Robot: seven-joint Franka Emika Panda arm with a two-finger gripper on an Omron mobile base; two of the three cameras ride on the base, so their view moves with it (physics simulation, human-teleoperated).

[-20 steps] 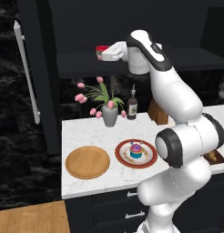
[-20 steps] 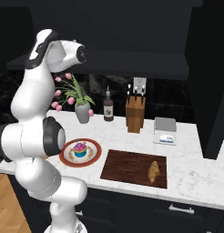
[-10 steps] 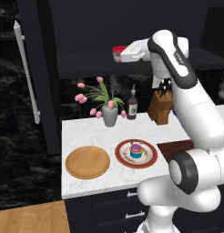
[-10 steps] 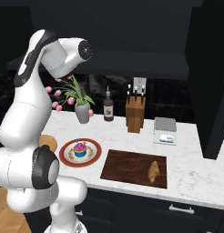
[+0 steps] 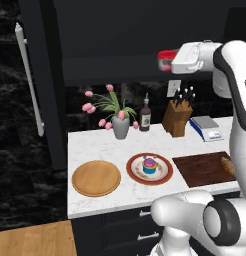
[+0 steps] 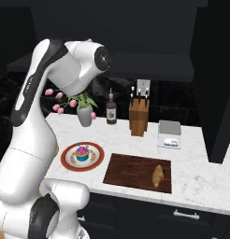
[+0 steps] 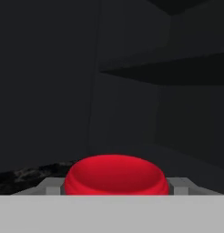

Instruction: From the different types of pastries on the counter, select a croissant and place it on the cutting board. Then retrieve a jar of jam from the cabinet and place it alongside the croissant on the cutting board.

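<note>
Left base view: I see the end effector (image 5: 165,61) raised high in front of the cabinet (image 5: 120,40), its fingers clamped on the jar (image 5: 166,60), well above the counter (image 5: 95,145). Hand view has the red jar between the finger tips, dark cabinet shelving beyond. Croissant (image 6: 157,176) lies on the right end of the cutting board (image 6: 131,170). Cupcake (image 6: 82,152) sits on its red-rimmed plate (image 6: 70,161), just left of the board. Wooden disc (image 5: 96,178) farther left.
</note>
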